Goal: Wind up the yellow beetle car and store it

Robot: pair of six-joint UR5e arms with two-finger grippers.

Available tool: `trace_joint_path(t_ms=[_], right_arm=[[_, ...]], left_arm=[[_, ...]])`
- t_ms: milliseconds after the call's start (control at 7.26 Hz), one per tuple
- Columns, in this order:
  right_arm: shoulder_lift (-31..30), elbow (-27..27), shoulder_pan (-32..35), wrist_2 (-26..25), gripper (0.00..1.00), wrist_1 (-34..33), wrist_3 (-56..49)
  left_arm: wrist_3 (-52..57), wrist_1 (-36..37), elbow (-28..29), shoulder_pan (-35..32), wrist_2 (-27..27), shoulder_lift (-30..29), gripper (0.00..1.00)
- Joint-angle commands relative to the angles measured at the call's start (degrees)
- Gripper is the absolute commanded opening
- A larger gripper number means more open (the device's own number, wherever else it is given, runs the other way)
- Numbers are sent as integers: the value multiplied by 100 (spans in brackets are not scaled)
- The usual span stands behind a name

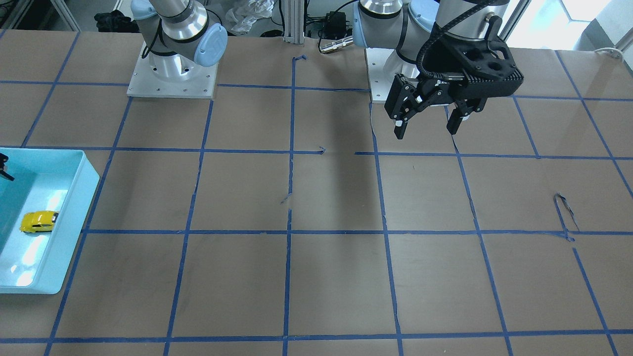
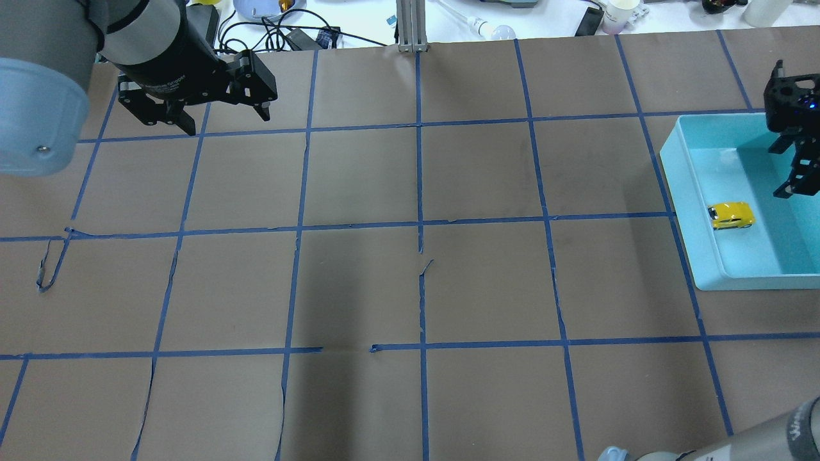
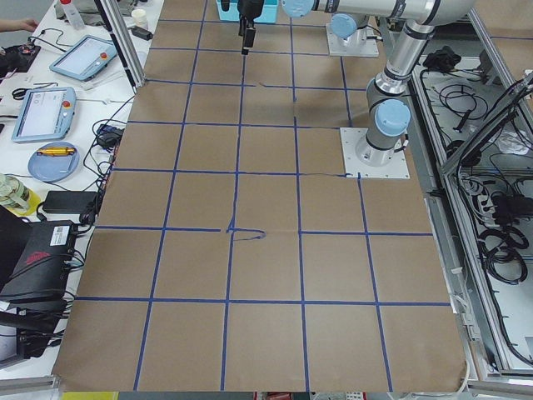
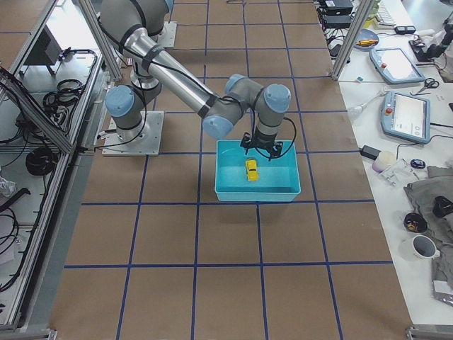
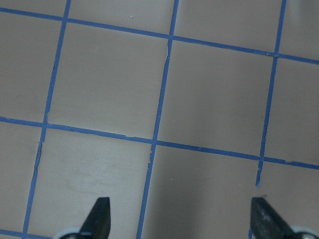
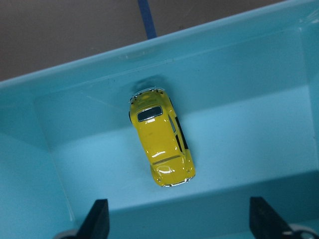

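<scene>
The yellow beetle car (image 1: 39, 221) rests on its wheels on the floor of a light blue bin (image 1: 71, 228) at the table's end on the robot's right. It also shows in the overhead view (image 2: 731, 215), the right side view (image 4: 250, 169) and the right wrist view (image 6: 162, 144). My right gripper (image 6: 180, 219) is open and empty, above the bin (image 6: 224, 50) and just beside the car, not touching it; overhead it (image 2: 792, 168) hangs over the bin (image 2: 678, 192). My left gripper (image 1: 427, 128) is open and empty, held above the bare table well out from its base (image 2: 226, 121) (image 5: 180, 216).
The table is brown paper (image 2: 416, 288) with a blue tape grid. The two arm bases (image 1: 173, 74) (image 1: 390, 74) stand at the robot's edge. Beyond the table's far edge a bench holds cables, cups and tablet pendants (image 4: 405, 113).
</scene>
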Motion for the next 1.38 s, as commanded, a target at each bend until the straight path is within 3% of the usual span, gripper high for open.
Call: trace_joint_path(t_ms=[0, 138, 275, 551, 826, 1240], right_arm=[[-655, -19, 316, 42, 100, 440, 2595], [-831, -19, 536, 433, 100, 659, 3644], [-963, -11, 703, 803, 100, 713, 5360], [-1008, -19, 1509, 728, 100, 749, 7817], [-1192, -2, 1995, 736, 100, 1030, 9404], [-1623, -10, 2576, 684, 100, 1547, 10770]], left_arm=[[0, 0, 0, 0, 0, 0, 100], [0, 0, -9, 0, 0, 0, 100], [0, 0, -9, 9, -9, 0, 100], [0, 0, -9, 9, -9, 0, 100], [0, 0, -9, 9, -17, 0, 100], [0, 0, -9, 18, -17, -9, 100]])
